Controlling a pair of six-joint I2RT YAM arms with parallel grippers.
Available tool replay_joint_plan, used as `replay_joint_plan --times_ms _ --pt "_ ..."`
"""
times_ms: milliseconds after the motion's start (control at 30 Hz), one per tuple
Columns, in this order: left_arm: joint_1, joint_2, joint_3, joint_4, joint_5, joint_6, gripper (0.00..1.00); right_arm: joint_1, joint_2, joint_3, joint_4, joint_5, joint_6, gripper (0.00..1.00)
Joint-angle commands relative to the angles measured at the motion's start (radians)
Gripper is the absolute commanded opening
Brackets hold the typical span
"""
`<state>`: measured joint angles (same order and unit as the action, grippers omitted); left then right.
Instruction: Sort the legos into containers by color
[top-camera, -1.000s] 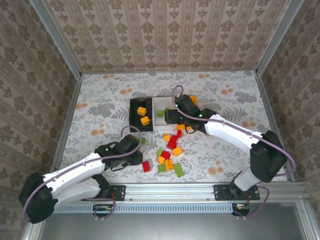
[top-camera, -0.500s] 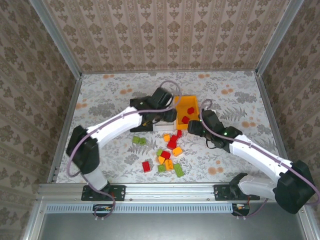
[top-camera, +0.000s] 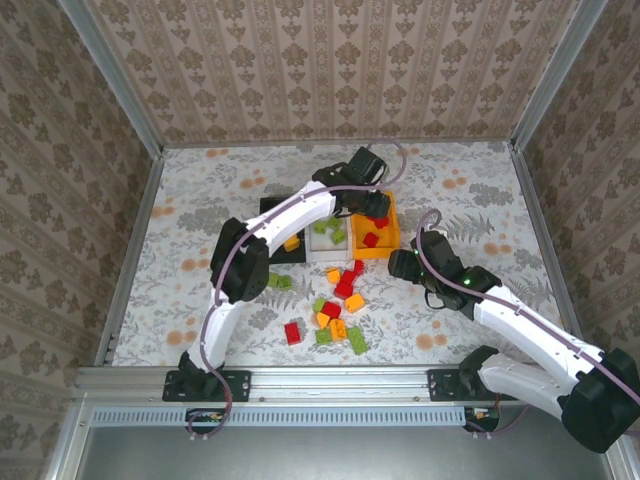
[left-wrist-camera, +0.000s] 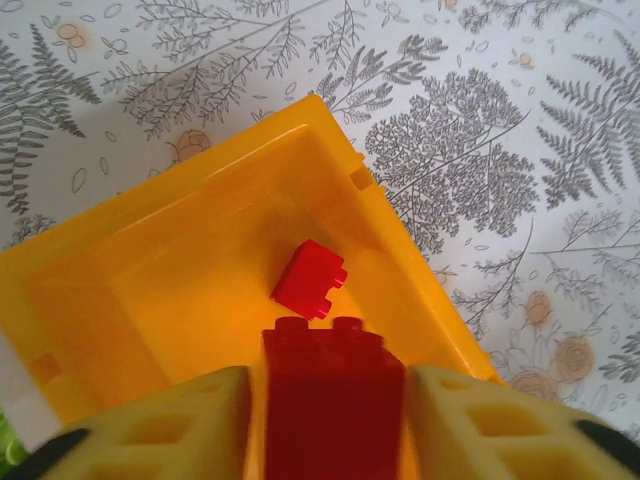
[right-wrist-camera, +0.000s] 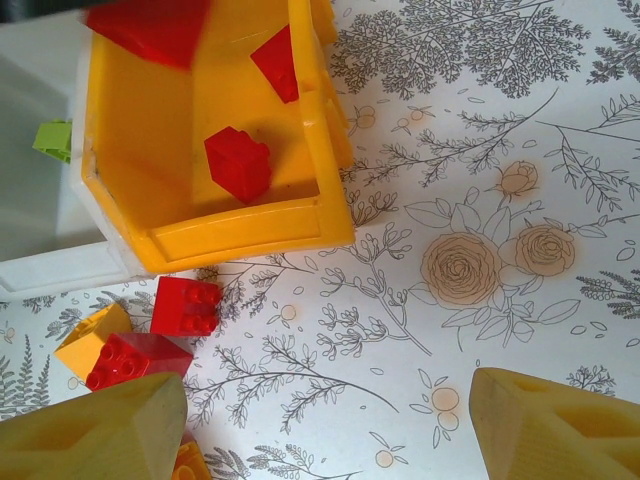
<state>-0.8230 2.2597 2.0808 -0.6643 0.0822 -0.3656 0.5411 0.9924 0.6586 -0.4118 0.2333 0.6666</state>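
Note:
My left gripper (top-camera: 372, 207) hangs over the orange bin (top-camera: 376, 252), reaching from the left. In the left wrist view its jaws (left-wrist-camera: 330, 378) stand slightly open, and a blurred red lego (left-wrist-camera: 335, 425) sits loose between them with a thin gap on each side. Another red lego (left-wrist-camera: 310, 280) lies on the bin floor (left-wrist-camera: 190, 290) below. My right gripper (top-camera: 398, 267) stands open and empty over bare table just right of the loose pile of red, orange and green legos (top-camera: 338, 300). The white bin (top-camera: 325, 257) holds green legos and the black bin (top-camera: 270, 215) holds orange ones.
In the right wrist view the open gripper (right-wrist-camera: 325, 385) hovers over patterned cloth, with the orange bin's near wall (right-wrist-camera: 250, 225) ahead and red legos (right-wrist-camera: 185, 305) at its left finger. Two green legos (top-camera: 278, 282) and a red one (top-camera: 292, 332) lie apart from the pile.
My left arm swung from the near left across the black and white bins to the orange bin, and its jaws have just parted around the red lego. My right arm drew back from the bins.

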Motion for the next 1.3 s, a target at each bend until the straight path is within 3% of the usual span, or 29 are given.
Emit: replay_joint_plan --times_ms 0,200,400,633,867,1033,1267 --pt "0.005 0.006 0.088 -0.062 0.019 0.01 0.57 -0.006 -0.009 -0.012 -0.03 0.016 0.014 0.76" --pt "-0.014 -0.111 0.048 -0.033 0.016 0.008 0.79 -0.007 -0.008 -0.004 -0.03 0.006 0.01 0.77" --pt "-0.034 -0.44 -0.332 0.185 -0.008 -0.037 0.99 -0.006 0.024 0.005 -0.019 -0.065 -0.027 0.77" --pt "-0.041 -0.837 -0.796 0.33 -0.087 -0.101 1.0 0.06 0.079 0.003 -0.016 -0.14 -0.077 0.77" --pt "-0.045 -1.143 -1.183 0.342 -0.199 -0.193 1.0 0.214 0.159 -0.007 -0.052 -0.2 -0.102 0.77" --pt "-0.046 -1.301 -1.346 0.315 -0.246 -0.256 1.0 0.349 0.215 0.005 -0.081 -0.224 -0.133 0.77" --pt "-0.04 -1.432 -1.42 0.232 -0.318 -0.285 1.0 0.521 0.353 0.079 -0.17 -0.11 -0.166 0.77"
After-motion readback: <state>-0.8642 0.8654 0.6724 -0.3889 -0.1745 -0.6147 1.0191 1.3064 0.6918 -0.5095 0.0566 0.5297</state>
